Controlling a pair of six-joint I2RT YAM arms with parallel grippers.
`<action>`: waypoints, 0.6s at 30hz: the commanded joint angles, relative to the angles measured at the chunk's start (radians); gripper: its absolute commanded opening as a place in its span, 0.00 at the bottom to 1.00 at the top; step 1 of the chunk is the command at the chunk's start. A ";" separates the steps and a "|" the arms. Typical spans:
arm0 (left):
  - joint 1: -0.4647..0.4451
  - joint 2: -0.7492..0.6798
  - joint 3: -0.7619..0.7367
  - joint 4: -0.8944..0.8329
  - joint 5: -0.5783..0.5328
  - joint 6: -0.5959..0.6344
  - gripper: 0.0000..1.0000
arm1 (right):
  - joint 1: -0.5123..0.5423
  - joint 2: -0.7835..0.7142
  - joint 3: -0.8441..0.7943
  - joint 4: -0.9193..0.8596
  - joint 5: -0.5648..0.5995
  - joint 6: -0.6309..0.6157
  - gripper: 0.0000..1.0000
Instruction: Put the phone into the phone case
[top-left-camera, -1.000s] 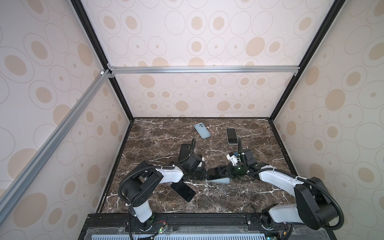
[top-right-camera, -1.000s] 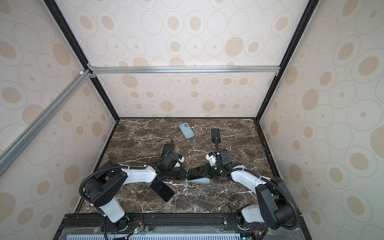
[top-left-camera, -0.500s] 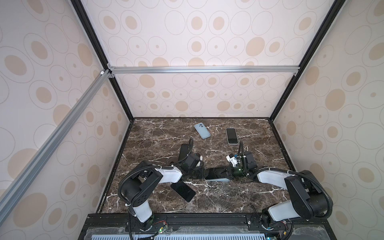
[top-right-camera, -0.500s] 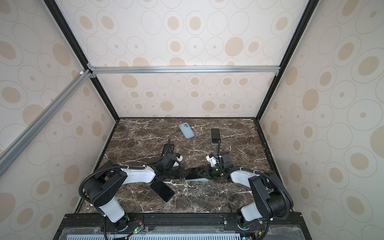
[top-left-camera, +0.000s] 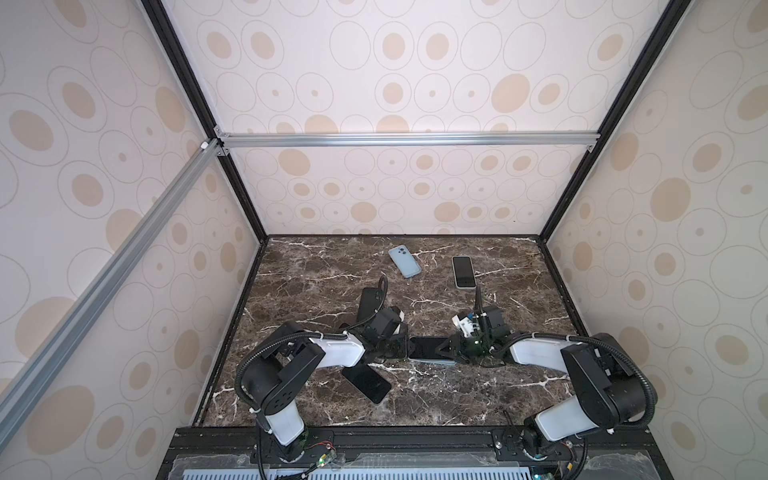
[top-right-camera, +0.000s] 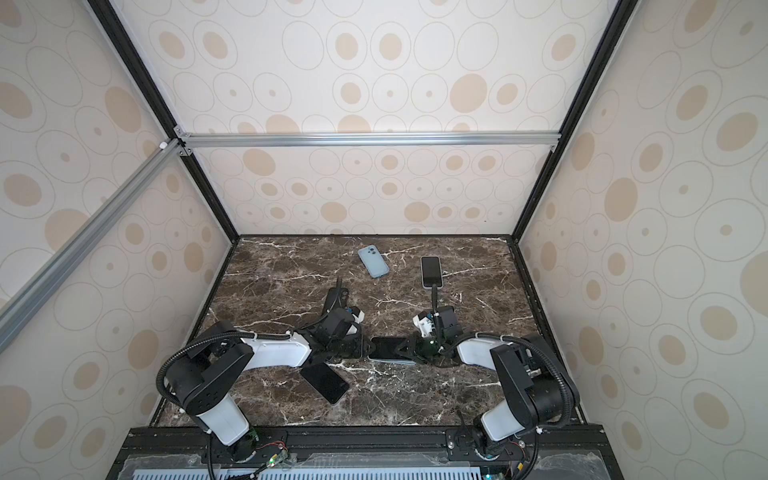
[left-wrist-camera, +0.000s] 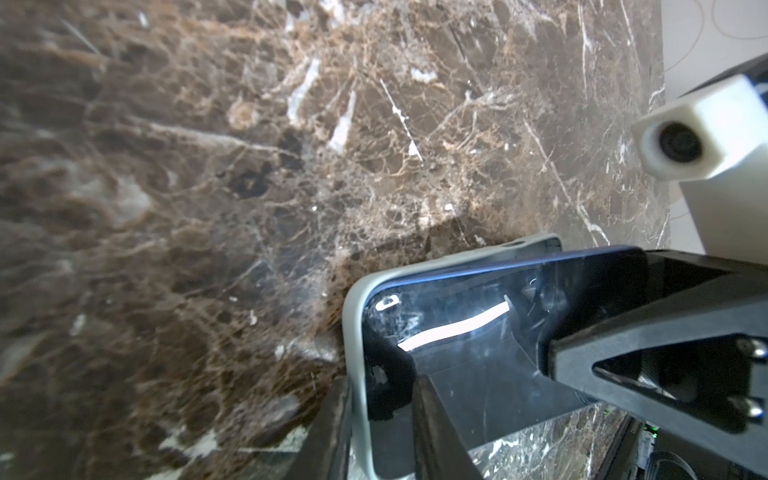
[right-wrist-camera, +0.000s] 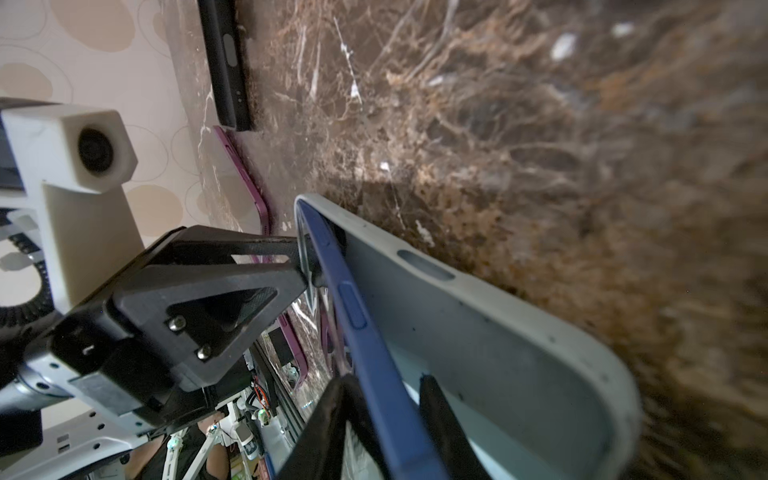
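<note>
On the dark marble surface (top-left-camera: 457, 395), the left pincer (top-left-camera: 404, 347) is clamped on the left end of the pale phone case (right-wrist-camera: 498, 332), where the blue-edged phone (top-left-camera: 426, 347) is seated, while the phone's right part tilts up out of the case between the slightly parted fingers of the right pincer (top-left-camera: 441, 352).

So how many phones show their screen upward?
3: the blue phone at the centre, part-way in its pale case; a white-edged phone at the back right; a black phone at the front left. Others may be hidden.
</note>
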 joint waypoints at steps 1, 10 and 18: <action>-0.018 0.018 -0.007 -0.097 -0.013 0.027 0.26 | 0.013 -0.012 0.019 -0.182 0.125 -0.041 0.33; -0.018 0.023 -0.006 -0.114 -0.027 0.037 0.25 | 0.014 -0.087 0.110 -0.351 0.158 -0.091 0.46; -0.017 0.022 -0.008 -0.109 -0.021 0.037 0.25 | 0.013 -0.158 0.180 -0.512 0.221 -0.153 0.51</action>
